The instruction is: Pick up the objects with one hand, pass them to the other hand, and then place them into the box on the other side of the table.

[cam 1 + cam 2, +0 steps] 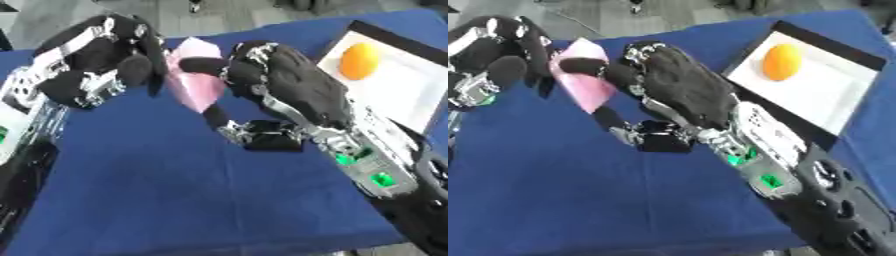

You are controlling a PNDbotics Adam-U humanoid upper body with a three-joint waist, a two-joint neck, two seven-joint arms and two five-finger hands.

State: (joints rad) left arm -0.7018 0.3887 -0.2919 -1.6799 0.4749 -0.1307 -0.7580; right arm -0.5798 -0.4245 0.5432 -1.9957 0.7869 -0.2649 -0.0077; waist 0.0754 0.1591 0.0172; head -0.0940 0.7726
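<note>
A flat pink object (197, 82) hangs above the blue table between my two hands. My left hand (87, 60) comes in from the upper left, its curled fingers against the object's left edge. From the right, my right hand (293, 85) lays a finger across the upper part of the pink object, with its thumb under the lower tip. An orange ball (360, 61) lies in the white box (402, 95) at the table's right side.
A blue cloth (175, 190) covers the table. The box has a dark rim and stands tilted at the upper right. Grey floor shows beyond the far edge.
</note>
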